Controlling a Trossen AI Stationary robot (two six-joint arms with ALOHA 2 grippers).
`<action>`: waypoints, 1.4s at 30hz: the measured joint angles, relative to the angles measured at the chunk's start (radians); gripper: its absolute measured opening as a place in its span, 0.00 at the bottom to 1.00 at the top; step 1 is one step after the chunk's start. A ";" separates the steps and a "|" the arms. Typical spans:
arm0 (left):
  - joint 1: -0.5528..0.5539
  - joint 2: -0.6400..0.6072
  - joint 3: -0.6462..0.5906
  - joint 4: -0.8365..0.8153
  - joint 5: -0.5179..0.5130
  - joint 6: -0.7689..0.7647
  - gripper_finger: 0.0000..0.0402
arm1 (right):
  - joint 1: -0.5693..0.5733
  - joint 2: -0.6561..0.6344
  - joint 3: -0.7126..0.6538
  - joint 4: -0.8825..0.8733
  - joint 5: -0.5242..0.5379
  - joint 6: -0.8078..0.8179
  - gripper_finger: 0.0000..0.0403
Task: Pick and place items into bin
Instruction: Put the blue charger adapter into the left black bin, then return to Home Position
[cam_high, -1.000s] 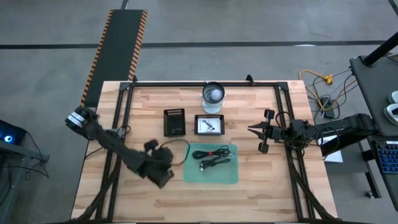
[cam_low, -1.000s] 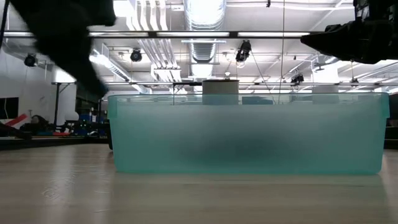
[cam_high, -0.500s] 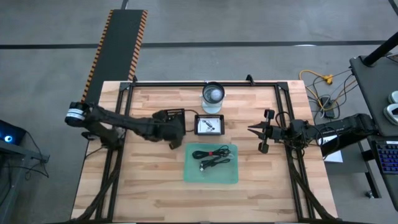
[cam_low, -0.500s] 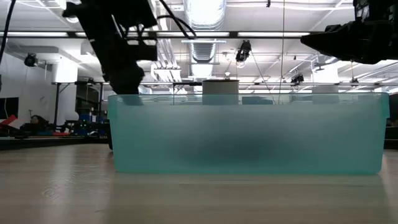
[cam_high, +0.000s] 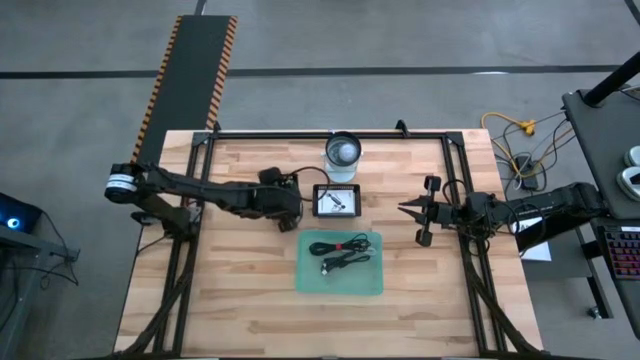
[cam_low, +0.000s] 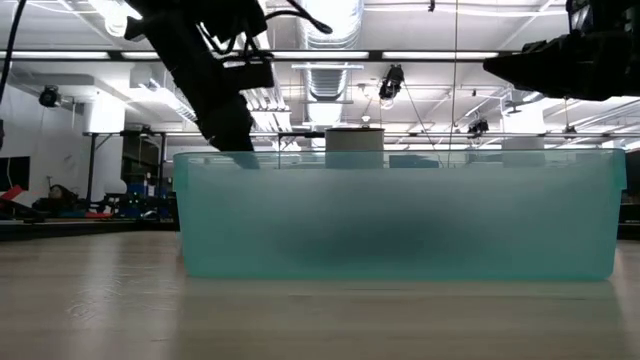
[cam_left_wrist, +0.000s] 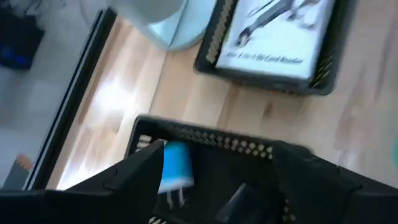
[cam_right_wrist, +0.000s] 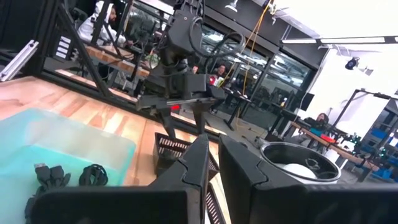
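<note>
Over black mesh tray (cam_high: 281, 196), left pincer (cam_left_wrist: 205, 180) spread, empty, translucent teal bin (cam_high: 340, 262)

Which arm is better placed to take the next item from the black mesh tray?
Left: its gripper hangs over the black mesh tray; the right gripper waits apart at the table's right side.

The high view looks straight down from well above, taking in the whole wooden worktop (cam_high: 240, 290) and the floor around it. The low view sits at worktop height just beside the translucent green bin (cam_low: 398, 212), facing level toward the ceiling lights behind. The left wrist view looks down from close above a black mesh tray (cam_left_wrist: 205, 155). The right wrist view faces across the worktop, sharing the bin (cam_right_wrist: 56, 140) with the high view (cam_high: 340, 262).
</note>
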 joint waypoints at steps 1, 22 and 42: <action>0.000 -0.001 -0.001 0.016 0.008 0.016 0.70 | 0.000 0.000 0.000 0.000 0.000 0.002 0.07; -0.005 -0.151 -0.352 0.786 0.639 0.395 0.06 | 0.000 0.005 0.000 -0.076 0.003 0.212 0.07; -0.009 -0.974 -0.868 0.870 0.561 0.264 0.00 | 0.000 0.005 0.000 -0.076 0.005 0.220 0.07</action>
